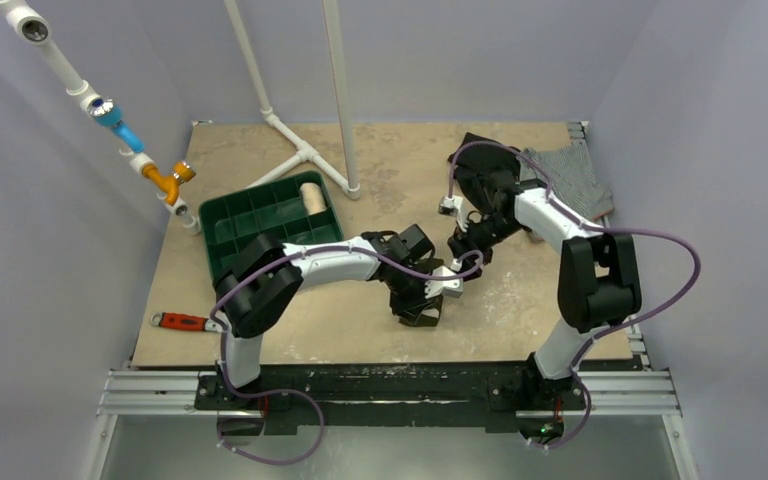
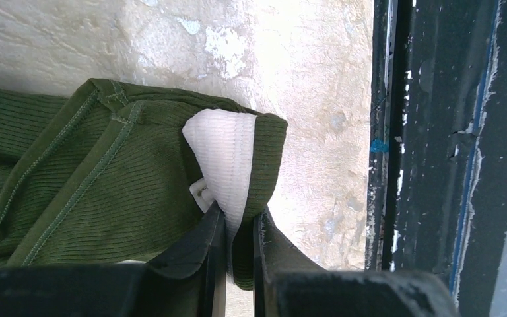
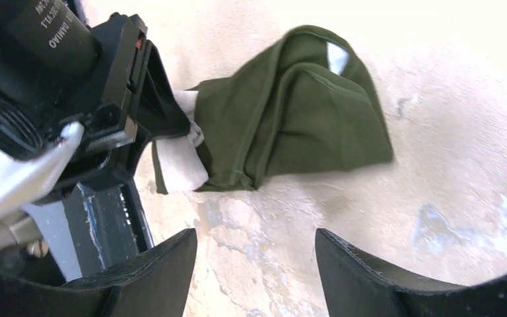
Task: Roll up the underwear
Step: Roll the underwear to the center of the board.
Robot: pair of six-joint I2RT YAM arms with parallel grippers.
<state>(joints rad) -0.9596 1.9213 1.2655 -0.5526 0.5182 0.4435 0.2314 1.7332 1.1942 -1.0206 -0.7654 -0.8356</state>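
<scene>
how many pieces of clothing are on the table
3: the olive-green underwear near the front edge, pinched by the left tool; a black garment at the far right; a grey striped garment just right of it. The arms may hide more.

A green tray point(image 1: 245, 215) holds a cream roll point(image 1: 311, 197); a red wrench point(image 1: 181, 321) lies apart.
</scene>
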